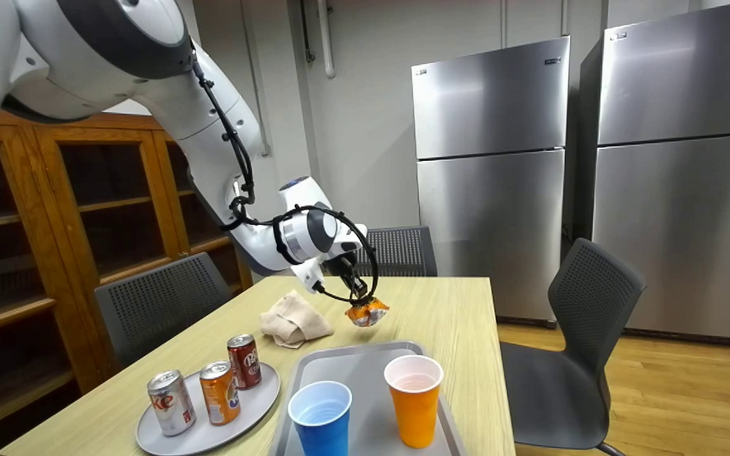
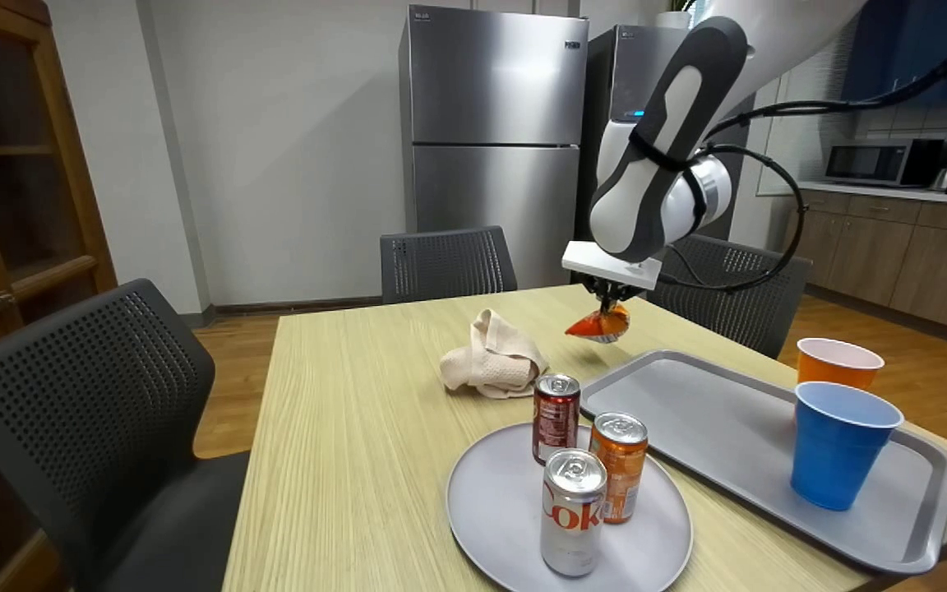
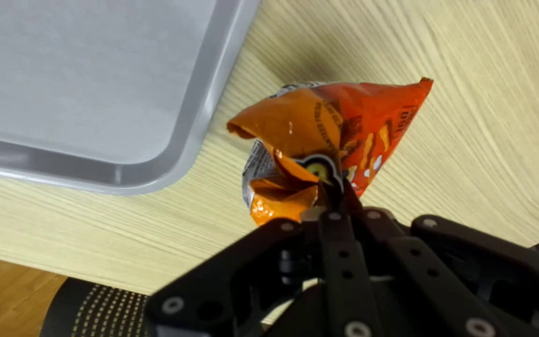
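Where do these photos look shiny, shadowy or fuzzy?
Wrist view: a soft shadow darkens the table at the edge of the snack bag, and the dark gripper looks slightly blurred toward the bottom of the picture; in an exterior view: pale highlights sit on the steel refrigerators, whose sides appear to lean.

Both exterior views facing across table (image 2: 358,411), sharing plate (image 2: 490,493) and tray (image 2: 687,403), wrist view close, looking down past tool (image 3: 340,193)
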`<state>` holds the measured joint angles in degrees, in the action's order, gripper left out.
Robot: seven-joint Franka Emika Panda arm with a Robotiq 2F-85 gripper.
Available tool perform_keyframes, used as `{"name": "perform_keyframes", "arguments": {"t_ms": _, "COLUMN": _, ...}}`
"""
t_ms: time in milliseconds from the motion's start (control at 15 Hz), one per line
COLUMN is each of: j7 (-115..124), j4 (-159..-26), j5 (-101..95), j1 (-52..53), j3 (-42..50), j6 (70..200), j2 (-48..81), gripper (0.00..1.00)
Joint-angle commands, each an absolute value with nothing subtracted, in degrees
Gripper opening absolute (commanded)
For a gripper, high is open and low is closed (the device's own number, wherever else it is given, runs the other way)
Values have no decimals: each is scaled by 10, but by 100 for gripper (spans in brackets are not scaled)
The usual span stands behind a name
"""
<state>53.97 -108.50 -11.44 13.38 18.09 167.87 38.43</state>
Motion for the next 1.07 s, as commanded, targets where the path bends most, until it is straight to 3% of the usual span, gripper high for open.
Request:
{"name": "perform_keyframes", "arguments": {"t_ms": 0, "j7": 483, "j4": -1021, "j5": -77, "j1": 117, "j3": 155, "j6": 1669, "j2": 428, "gripper": 0}}
{"name": "perform_keyframes", "arguments": {"t_ms": 333, "j7": 438, "j4": -966, "j5": -44, "j1": 117, "j3": 145, "j6": 1653, "j2": 473, "gripper": 0}}
{"name": "perform_keyframes", "arguments": {"t_ms": 400, "j7": 428, "j4": -962, "j5": -42, "j1": 117, "j3": 145, "j6": 1653, "j2": 476, "gripper": 26}}
{"name": "perform_keyframes", "arguments": {"t_ms": 467, "j7": 422, "j4": -958, "j5": -39, "j1": 120, "j3": 148, "j6": 1655, "j2": 480, "gripper": 27}}
{"name": "perform_keyframes", "arguments": {"t_ms": 1000, "j7": 391, "j4": -1001, "j5": -22, "j1": 121, "j3": 164, "j6": 1655, "j2": 429, "gripper": 85}}
